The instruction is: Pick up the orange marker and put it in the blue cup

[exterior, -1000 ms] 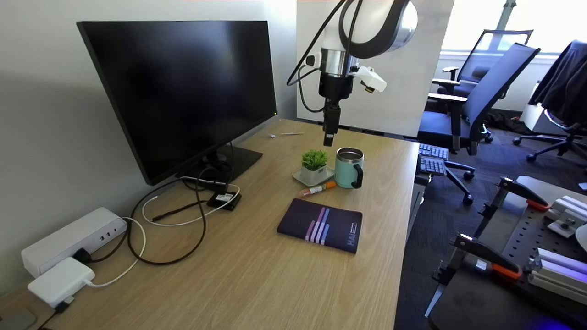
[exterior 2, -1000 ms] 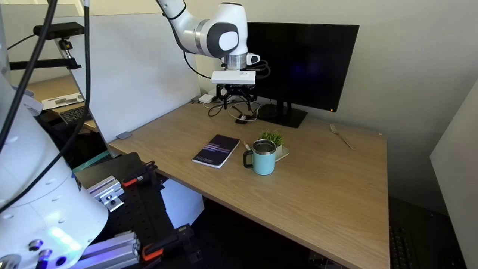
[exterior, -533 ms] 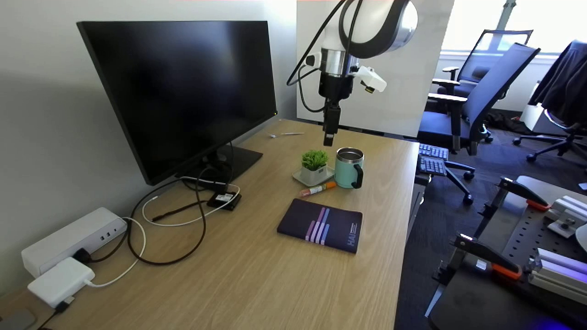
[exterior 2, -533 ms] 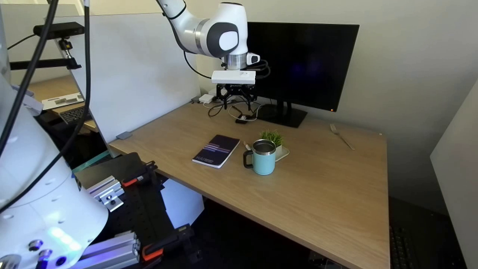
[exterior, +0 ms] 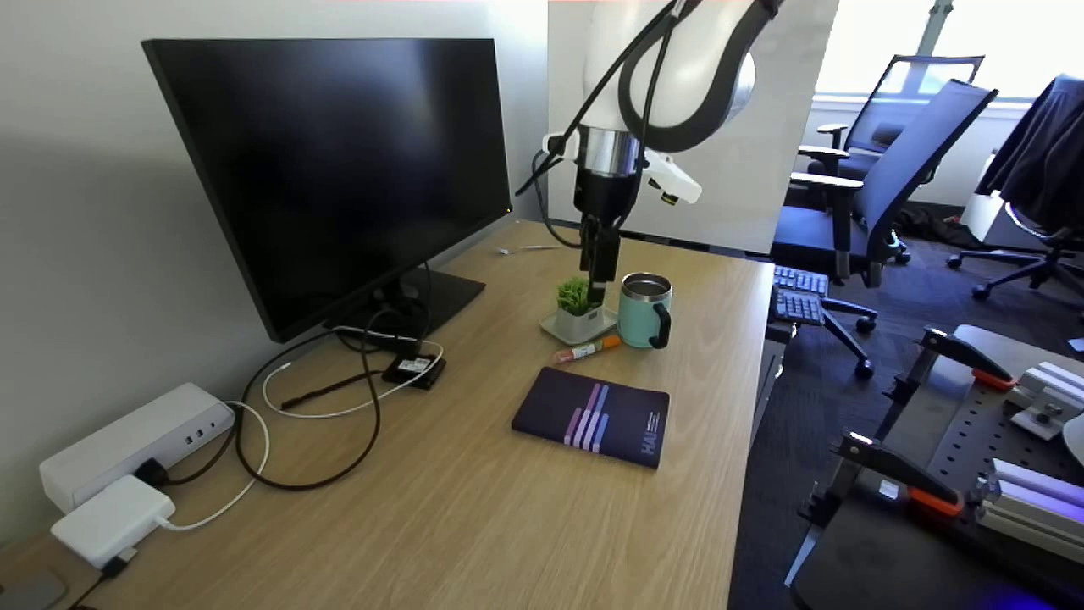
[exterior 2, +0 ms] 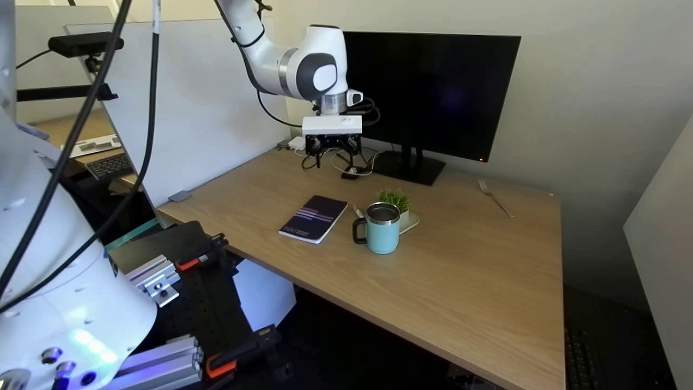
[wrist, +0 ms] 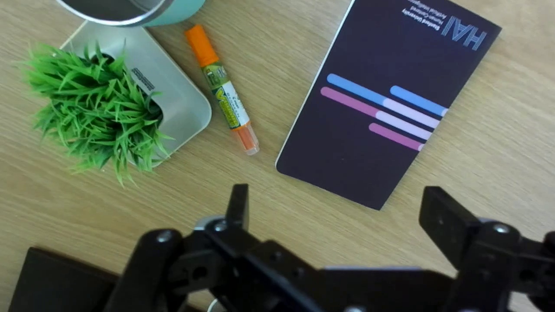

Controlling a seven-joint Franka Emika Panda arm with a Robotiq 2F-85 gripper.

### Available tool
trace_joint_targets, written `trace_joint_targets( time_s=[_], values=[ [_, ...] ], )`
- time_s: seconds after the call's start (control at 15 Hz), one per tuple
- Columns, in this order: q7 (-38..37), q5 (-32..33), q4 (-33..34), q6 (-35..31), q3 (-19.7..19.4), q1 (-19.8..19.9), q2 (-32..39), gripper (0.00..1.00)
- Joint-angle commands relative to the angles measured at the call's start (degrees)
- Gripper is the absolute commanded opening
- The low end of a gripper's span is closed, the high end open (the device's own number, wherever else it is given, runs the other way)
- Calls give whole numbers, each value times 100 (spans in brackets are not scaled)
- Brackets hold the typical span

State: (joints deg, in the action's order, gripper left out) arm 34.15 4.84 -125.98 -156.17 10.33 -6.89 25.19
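Wrist view, gripper (wrist: 336,193) spread wide, orange marker (wrist: 225,93) off to one side, seemingly well below

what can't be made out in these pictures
The orange marker: its orange end hides behind the blue cup in an exterior view.
The blue cup: cut off by the wrist view's top edge.
The plant: partly behind the hand in an exterior view.
The notebook: fine print too small in an exterior view.
A dark flat thing: cut off by the wrist view's bottom edge, identity unclear.
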Motion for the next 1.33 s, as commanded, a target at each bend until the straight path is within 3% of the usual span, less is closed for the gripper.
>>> trace_joint_targets(
  time_s=[0.0,0.73,1.27],
  values=[
    [120,617,131,-515,46,53,426,100],
    [250,2002,404,-1080,-259,-2,1254,100],
    [442,2355,1108,-1051,-444,11,1952,100]
  ],
)
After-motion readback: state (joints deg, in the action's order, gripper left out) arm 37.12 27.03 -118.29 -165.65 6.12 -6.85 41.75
